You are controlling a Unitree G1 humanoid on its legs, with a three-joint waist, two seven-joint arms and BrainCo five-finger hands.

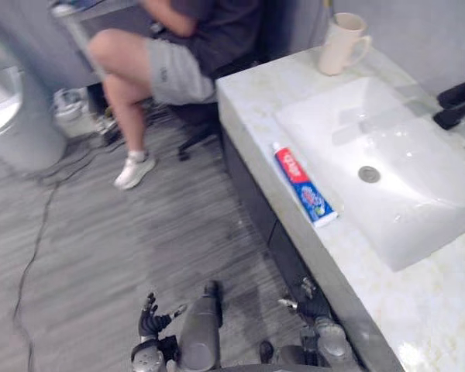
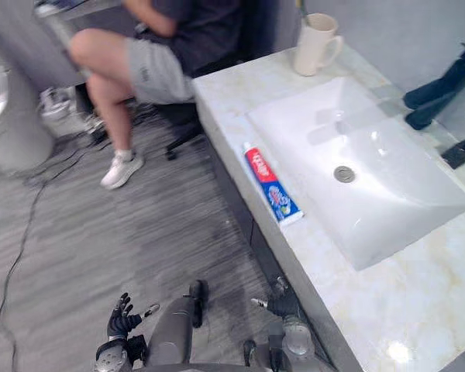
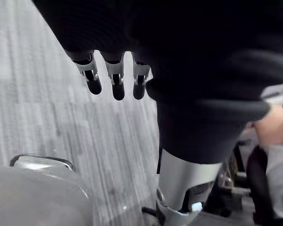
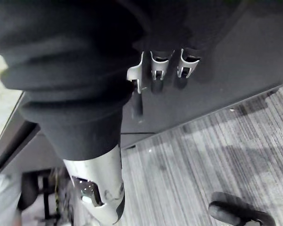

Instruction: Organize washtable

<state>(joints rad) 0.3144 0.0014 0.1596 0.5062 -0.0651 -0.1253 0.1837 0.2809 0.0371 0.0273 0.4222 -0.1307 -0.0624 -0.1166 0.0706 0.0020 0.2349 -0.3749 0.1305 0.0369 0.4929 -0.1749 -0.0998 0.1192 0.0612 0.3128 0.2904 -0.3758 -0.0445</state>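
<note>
A red, white and blue toothpaste tube (image 1: 304, 186) lies on the marble washtable (image 1: 248, 93), along the left rim of the white basin (image 1: 418, 217). A cream cup (image 1: 341, 43) stands at the table's far corner. Both hands hang low over the grey floor in front of the table, far below its top. My left hand (image 1: 151, 325) is out from the cabinet, its fingers (image 3: 115, 80) relaxed and holding nothing. My right hand (image 1: 306, 298) hangs close to the dark cabinet front (image 4: 226, 70), fingers (image 4: 158, 70) loose and empty.
A person (image 1: 178, 54) sits on a chair at the table's far left end, one leg stretched out over the floor. A pale round bin (image 1: 15, 116) stands at the far left. Dark objects (image 2: 438, 89) lie behind the basin on the right.
</note>
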